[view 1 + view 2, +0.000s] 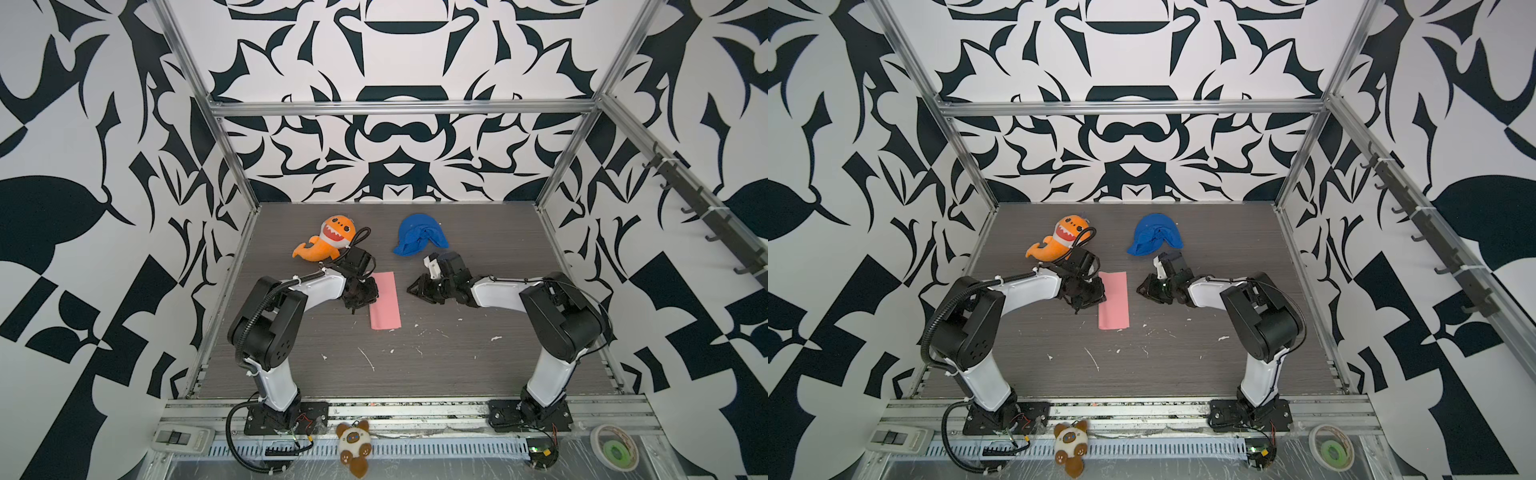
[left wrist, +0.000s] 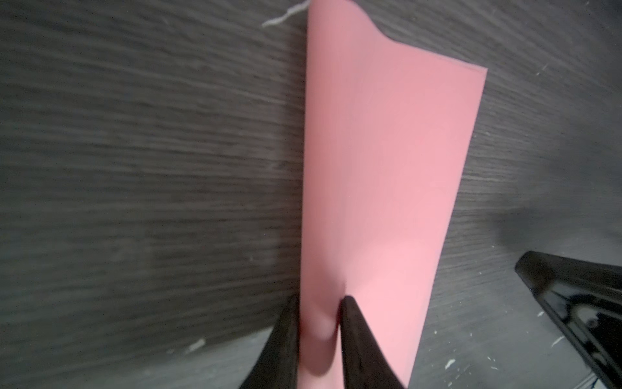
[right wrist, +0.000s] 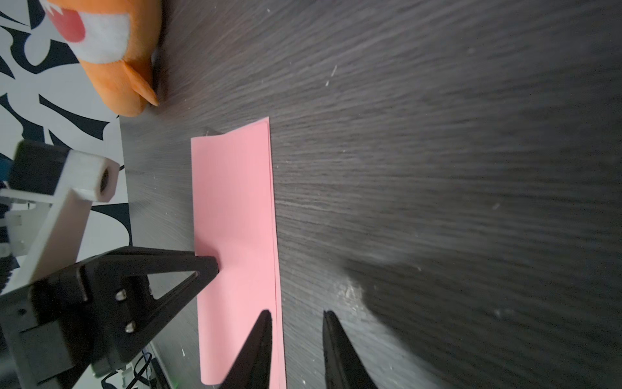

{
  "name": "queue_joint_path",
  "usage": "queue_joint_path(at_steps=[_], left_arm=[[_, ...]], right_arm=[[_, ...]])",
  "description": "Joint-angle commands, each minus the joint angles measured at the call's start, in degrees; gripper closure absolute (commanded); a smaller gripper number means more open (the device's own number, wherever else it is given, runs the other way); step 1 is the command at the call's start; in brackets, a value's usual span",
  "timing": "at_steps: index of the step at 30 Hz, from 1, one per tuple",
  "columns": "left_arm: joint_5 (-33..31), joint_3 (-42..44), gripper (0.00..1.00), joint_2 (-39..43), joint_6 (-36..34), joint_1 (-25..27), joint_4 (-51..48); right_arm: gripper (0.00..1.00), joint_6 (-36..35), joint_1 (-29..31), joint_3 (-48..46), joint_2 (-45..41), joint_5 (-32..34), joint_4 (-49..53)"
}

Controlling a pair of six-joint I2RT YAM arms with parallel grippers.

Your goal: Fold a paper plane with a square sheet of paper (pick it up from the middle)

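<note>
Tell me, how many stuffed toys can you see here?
2. The orange shark plush lies at the back left of the table. The brown-and-white plush lies by the front rail, off the table. Others may be hidden.

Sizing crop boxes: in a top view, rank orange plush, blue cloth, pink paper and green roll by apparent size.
1. Tied: orange plush, blue cloth, pink paper, too alike to rank; the left claw hides some paper.
2. Smallest: green roll, though nearest the camera.
</note>
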State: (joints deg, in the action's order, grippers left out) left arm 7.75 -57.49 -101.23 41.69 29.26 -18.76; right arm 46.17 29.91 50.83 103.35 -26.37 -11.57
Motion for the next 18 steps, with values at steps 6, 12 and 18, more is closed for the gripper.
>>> queue_joint_path(at_steps=[6,12,18], left_arm=[[-1.22,2.51,0.71,-2.28,-0.46,-0.25,-1.99],[-1.89,2.53,0.7,-2.91,1.1,-0.25,-1.72],[-2.71,2.5,0.7,-3.17,2.3,-0.25,-2.14]], right_arm=[[0.7,-0.01,1.51,2.57,1.07,-1.83,-2.18],[0.69,0.12,1.69,2.87,1.66,-3.05,-3.28],[0.69,-0.74,2.02,2.89,1.86,-4.5,-3.94]])
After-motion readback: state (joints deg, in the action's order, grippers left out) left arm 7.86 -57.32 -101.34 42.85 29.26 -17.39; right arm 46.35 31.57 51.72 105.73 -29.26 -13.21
